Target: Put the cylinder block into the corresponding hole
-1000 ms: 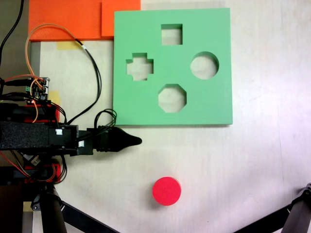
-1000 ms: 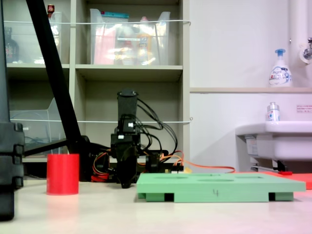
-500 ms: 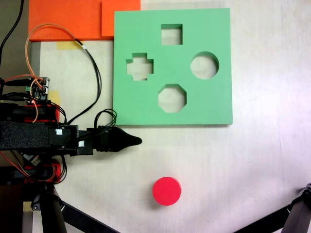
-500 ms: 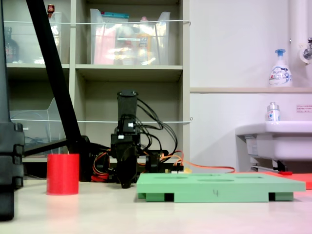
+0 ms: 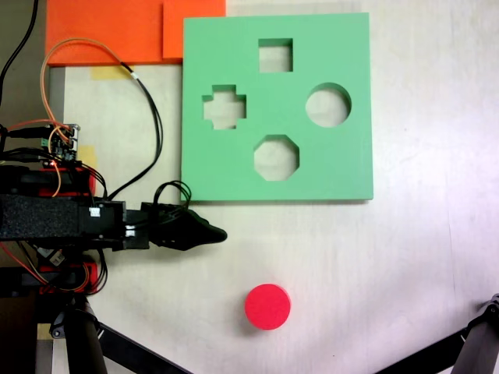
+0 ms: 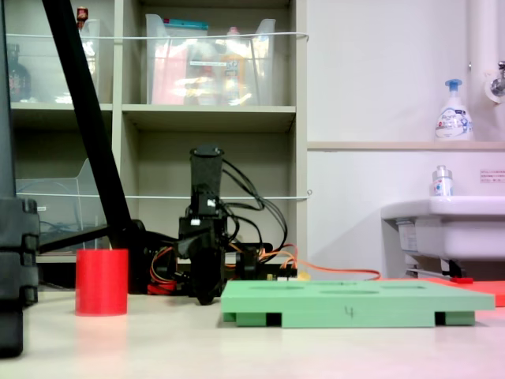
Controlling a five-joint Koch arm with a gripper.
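The red cylinder block (image 5: 267, 306) stands upright on the pale table, near the bottom of the first exterior view; the second exterior view shows the block (image 6: 102, 282) at the left. The green foam board (image 5: 343, 164) lies flat at the upper middle, and its circular hole (image 5: 327, 105) is on the right side, empty. My gripper (image 5: 221, 232) reaches in from the first exterior view's left, shut to a point with nothing in it. It sits just below the board's lower left corner, up and left of the block and apart from it. In the second exterior view the gripper (image 6: 203, 295) hangs low over the table behind the board (image 6: 355, 300).
The board also has square, cross and octagonal cutouts. Orange foam sheets (image 5: 109, 31) lie at the top left of the first exterior view. Loose cables (image 5: 148, 109) trail from the arm's base. Black stand legs (image 5: 117, 347) cross the bottom corners. Shelves and a sink (image 6: 450, 225) stand behind.
The gripper has swung slightly toward the bottom of the first exterior view, nearer the red block, and its wrist has turned a little. Block and board have not moved.
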